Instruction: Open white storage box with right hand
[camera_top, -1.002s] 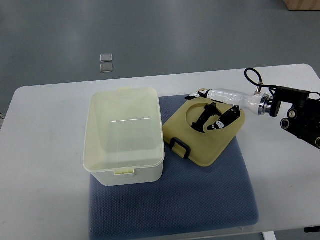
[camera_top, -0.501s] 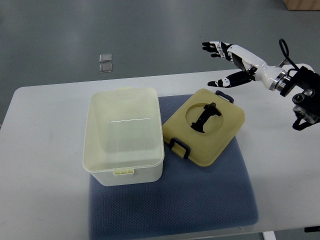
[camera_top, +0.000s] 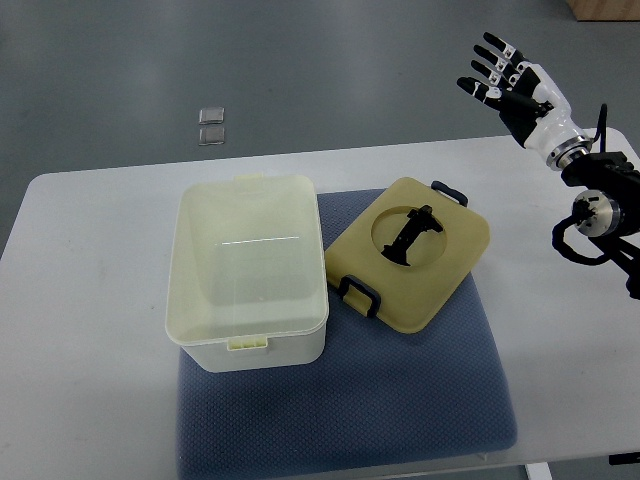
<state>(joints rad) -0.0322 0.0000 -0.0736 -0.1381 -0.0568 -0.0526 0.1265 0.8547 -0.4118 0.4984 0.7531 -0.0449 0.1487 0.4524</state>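
A blue-grey mat (camera_top: 400, 400) with a fine woven texture lies at the near edge of the white tabletop (camera_top: 90, 300). On its left part sits the white storage box (camera_top: 248, 270), translucent plastic with rounded corners, open and empty. Just beside it on the right the cream lid (camera_top: 408, 254) lies flat, with black clasps and a black handle in a round recess. Farther back, the right hand (camera_top: 515, 85) hovers past the tabletop's far right corner, fingers spread wide, holding nothing.
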